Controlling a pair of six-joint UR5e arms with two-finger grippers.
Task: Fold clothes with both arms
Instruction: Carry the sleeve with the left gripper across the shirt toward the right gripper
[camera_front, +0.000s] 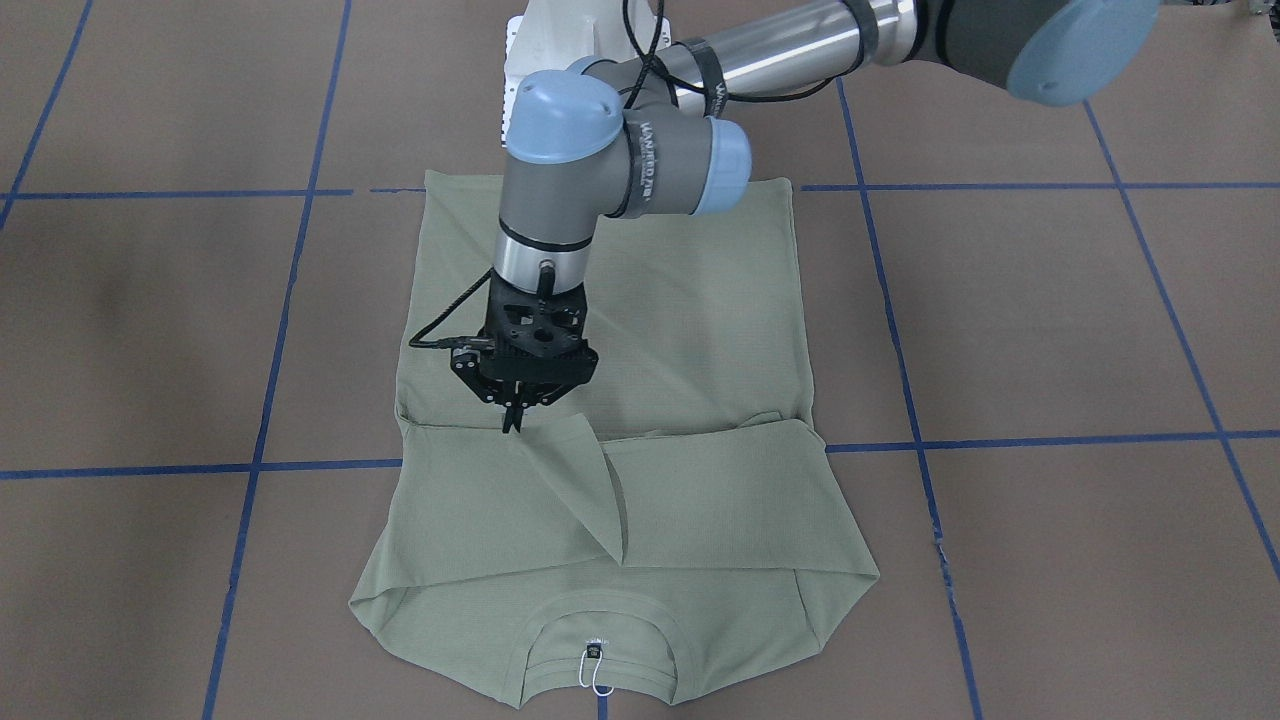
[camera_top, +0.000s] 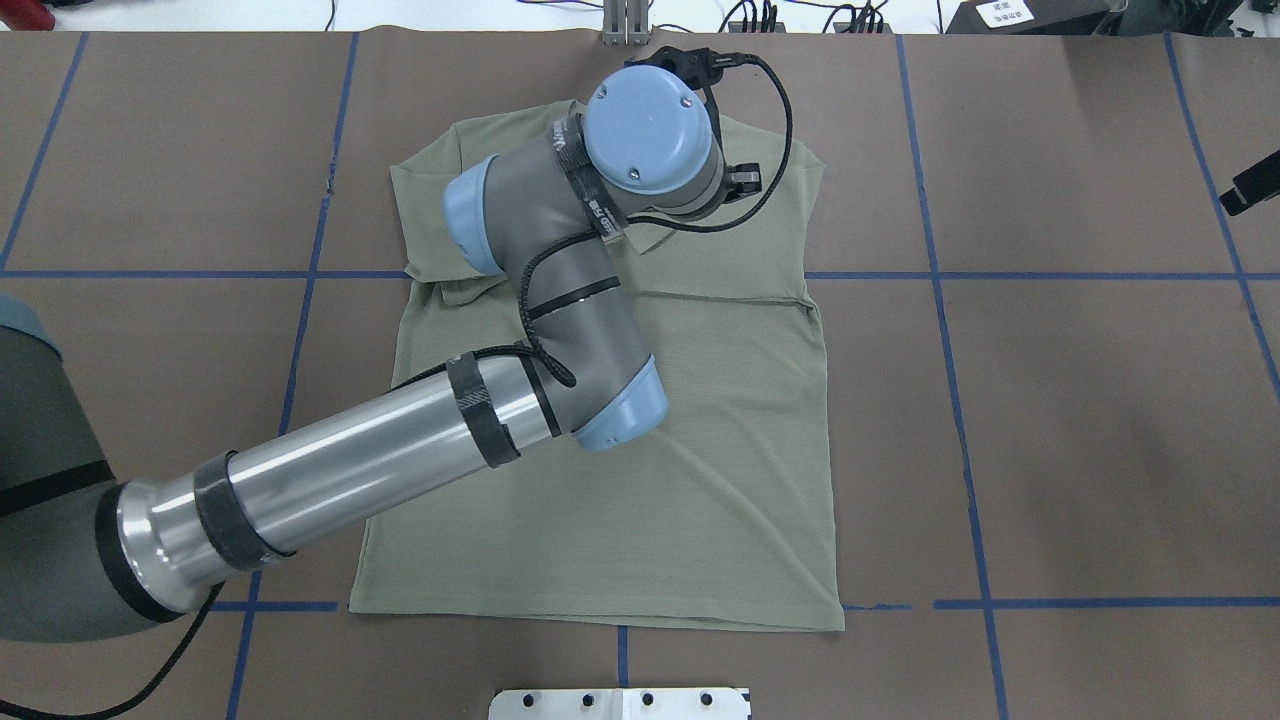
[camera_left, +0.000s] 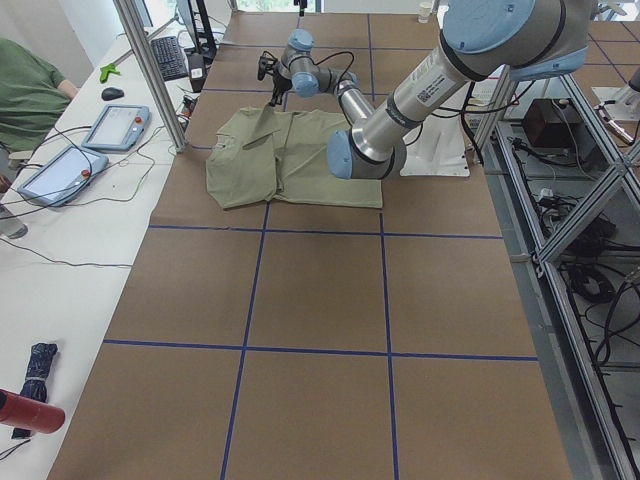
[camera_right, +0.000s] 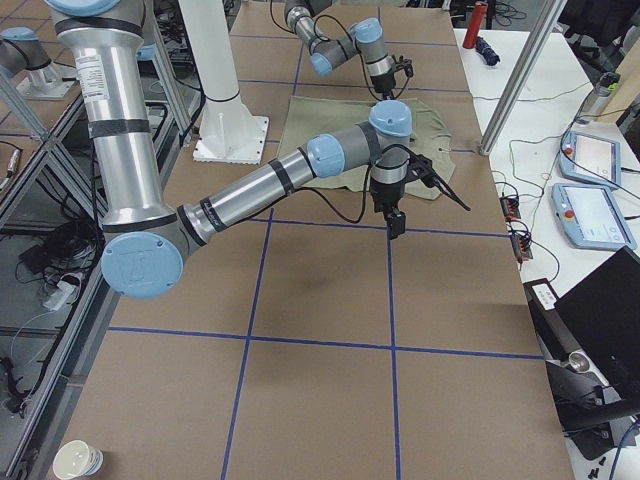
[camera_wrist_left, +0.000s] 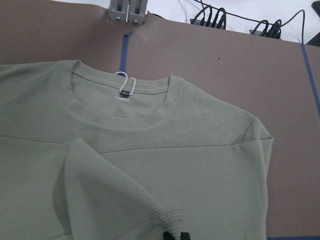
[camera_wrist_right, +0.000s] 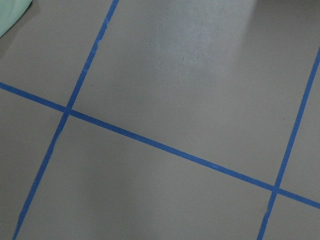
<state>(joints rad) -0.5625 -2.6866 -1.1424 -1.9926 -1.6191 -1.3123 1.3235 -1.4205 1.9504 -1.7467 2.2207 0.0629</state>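
Note:
The pale sage-green shirt (camera_front: 700, 330) lies flat on the brown table, its ribbed collar and white loop tag (camera_front: 595, 668) on the side away from the robot. Both sleeves are folded in across the chest. It also shows in the overhead view (camera_top: 720, 420) and the left wrist view (camera_wrist_left: 200, 150). My left gripper (camera_front: 513, 418) is shut on the cuff end of one folded sleeve and holds it slightly raised; its fingertips (camera_wrist_left: 175, 235) pinch the fabric. My right gripper (camera_right: 395, 226) hangs over bare table beside the shirt, and I cannot tell whether it is open.
The white pedestal base (camera_top: 620, 703) stands at the robot's edge of the table. Blue tape lines (camera_wrist_right: 165, 147) cross the brown surface. Tablets (camera_right: 598, 160) and cables lie on the white bench beyond the far edge. A metal post (camera_top: 625, 20) stands there too.

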